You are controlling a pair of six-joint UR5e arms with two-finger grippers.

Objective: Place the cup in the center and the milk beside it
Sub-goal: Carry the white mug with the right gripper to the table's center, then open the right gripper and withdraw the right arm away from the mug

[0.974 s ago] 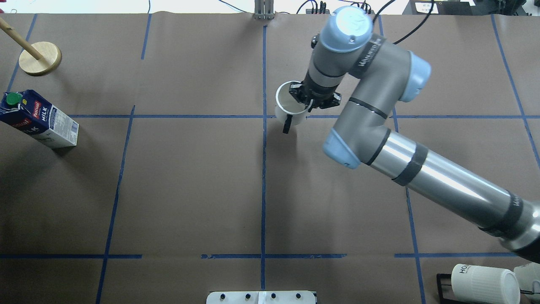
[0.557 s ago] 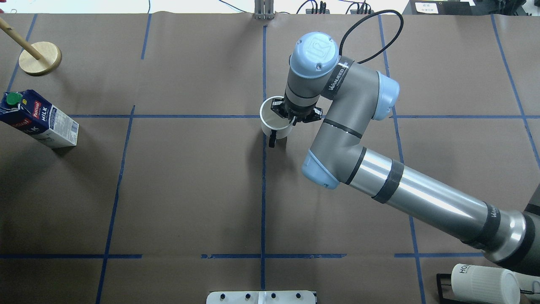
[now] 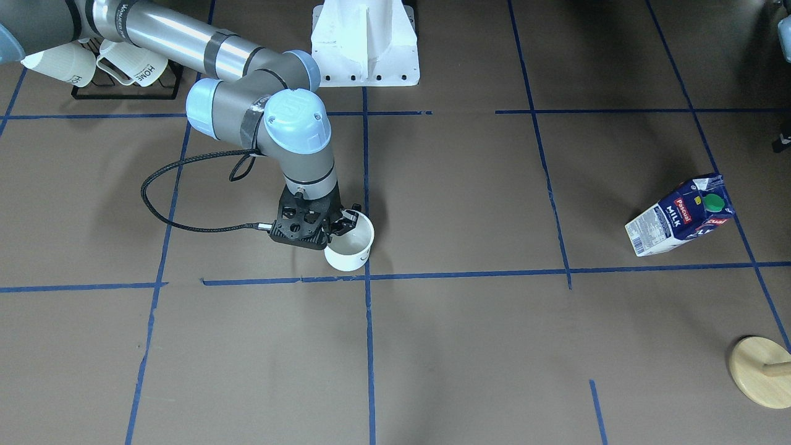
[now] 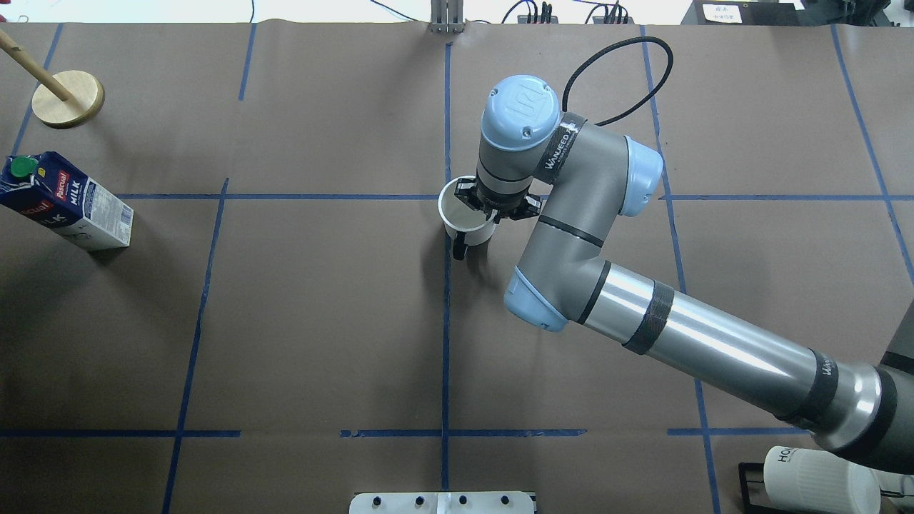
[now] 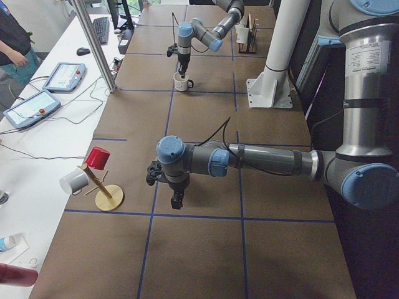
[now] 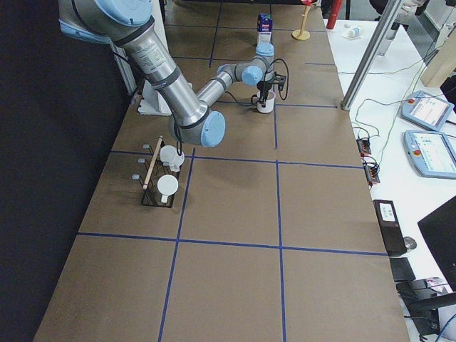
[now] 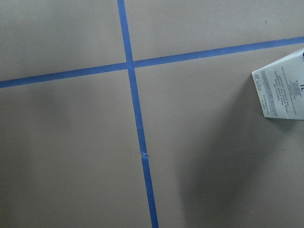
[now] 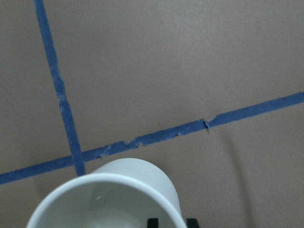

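The white cup [image 4: 463, 214] is upright at my right gripper [image 4: 490, 212], which is opening at its rim. Its black handle [image 4: 458, 250] points toward the robot; the smiley face shows only in part. The cup is low, just beside the center tape crossing [image 4: 447, 196]. In the front view the cup [image 3: 350, 246] sits just behind the crossing [image 3: 367, 276]. I cannot tell whether it touches the paper. The milk [image 4: 68, 203] stands tilted at the far left, on the right in the front view [image 3: 680, 216]. My left gripper [image 5: 177, 200] shows only in the left side view; it is open.
Ribbed "HOME" mugs [image 4: 821, 478] lie on a black rack at the near right corner. A wooden mug stand's base [image 4: 68, 98] is at the far left, beyond the milk. A black cable [image 3: 160, 210] loops from the right wrist. The robot's white base [image 3: 366, 43] stands at the table edge.
My right arm has carried the cup left and toward the robot, from right of the vertical tape line to the crossing, and lower. The milk has not moved.
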